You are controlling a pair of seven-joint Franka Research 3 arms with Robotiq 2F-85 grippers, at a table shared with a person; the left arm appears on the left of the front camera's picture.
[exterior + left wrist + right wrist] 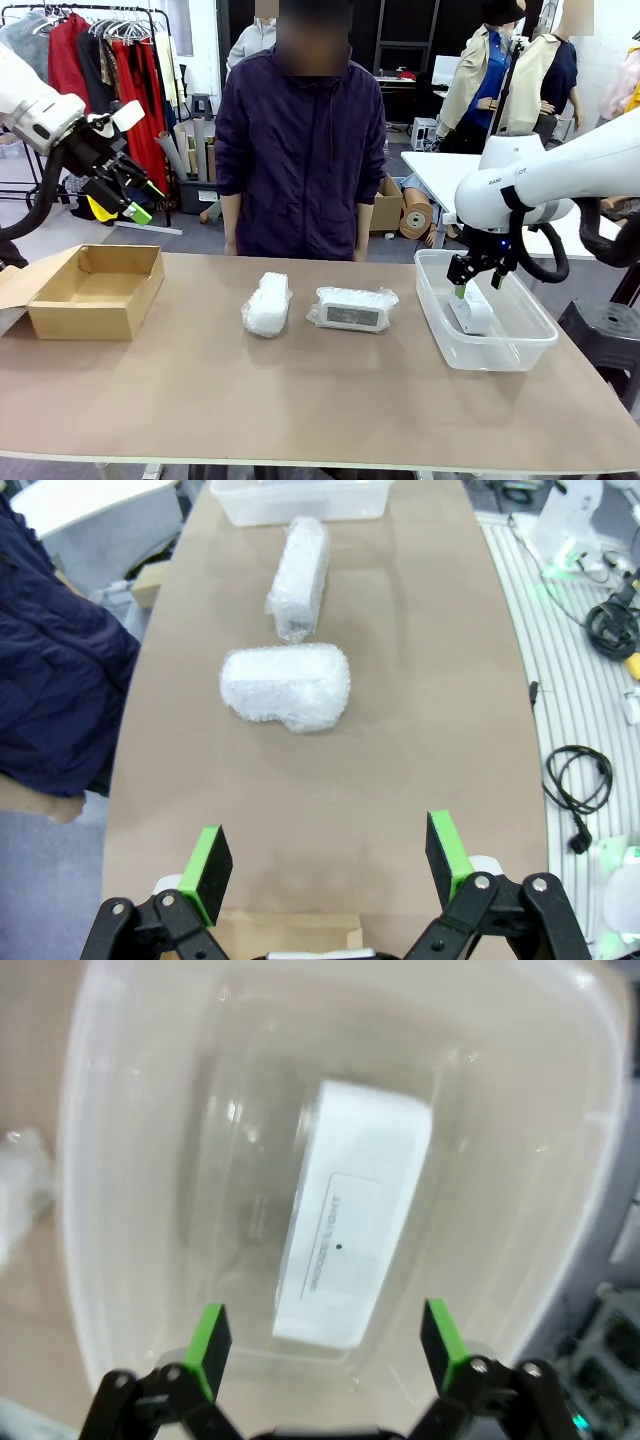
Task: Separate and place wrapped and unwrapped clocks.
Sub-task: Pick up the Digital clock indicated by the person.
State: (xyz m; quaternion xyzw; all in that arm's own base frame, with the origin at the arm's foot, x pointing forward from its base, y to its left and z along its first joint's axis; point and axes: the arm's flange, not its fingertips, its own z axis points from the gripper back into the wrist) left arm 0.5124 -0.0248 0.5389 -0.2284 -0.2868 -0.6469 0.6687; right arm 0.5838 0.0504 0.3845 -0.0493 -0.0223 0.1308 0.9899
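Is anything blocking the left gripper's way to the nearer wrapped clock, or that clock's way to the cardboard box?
Nothing visible does. The left gripper, open, hangs high by the cardboard box. Only bare table lies between it and the nearer wrapped clock, and between that clock and the box.

This looks like a garment workshop or storeroom: a rack of hung clothes, cardboard rolls and boxes stand beyond the bench.

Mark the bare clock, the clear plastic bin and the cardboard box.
bare clock (350,1250), right wrist view, middle of its printed face.
clear plastic bin (495,358), front view, near wall.
cardboard box (85,322), front view, near wall.
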